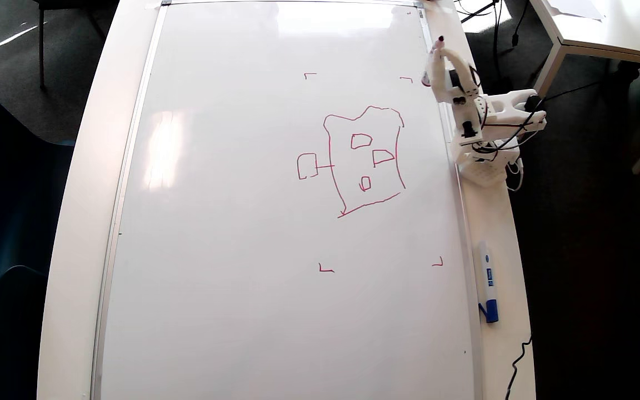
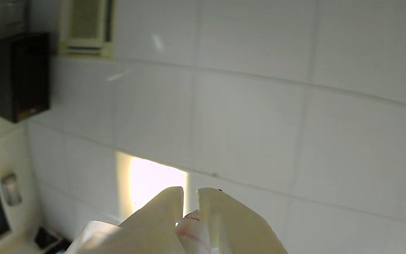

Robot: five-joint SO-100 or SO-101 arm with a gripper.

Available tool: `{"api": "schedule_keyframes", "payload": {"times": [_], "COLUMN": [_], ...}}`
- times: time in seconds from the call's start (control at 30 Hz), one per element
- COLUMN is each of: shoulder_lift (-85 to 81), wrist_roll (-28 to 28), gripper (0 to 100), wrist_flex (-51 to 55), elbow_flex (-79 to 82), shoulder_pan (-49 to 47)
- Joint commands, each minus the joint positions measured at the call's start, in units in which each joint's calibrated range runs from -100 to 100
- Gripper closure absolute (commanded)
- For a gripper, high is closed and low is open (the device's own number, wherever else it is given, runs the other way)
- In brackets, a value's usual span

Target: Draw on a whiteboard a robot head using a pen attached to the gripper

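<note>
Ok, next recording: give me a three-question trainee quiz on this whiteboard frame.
1. True or false: in the overhead view, the pen tip rests on the robot head.
2. How many small closed boxes sit inside the head outline? A) one B) three C) five
3. In the overhead view, which side of the whiteboard does the blue-capped marker lie beside?

Key:
1. False: the gripper is folded back at the board's upper right edge, away from the drawing.
2. B: three.
3. The right side, off the board, on the table.
</note>
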Motion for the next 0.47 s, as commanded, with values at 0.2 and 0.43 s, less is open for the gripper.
{"api": "schedule_keyframes", "payload": {"times": [0.2, 0.43], "shoulder_lift": [0.22, -3.63], "wrist_roll": [0.25, 0.25], "gripper": [99, 99], "wrist_flex": [-28.71, -31.75], "elbow_flex": [0.37, 0.37], "shoulder_pan": [0.26, 0.19]}}
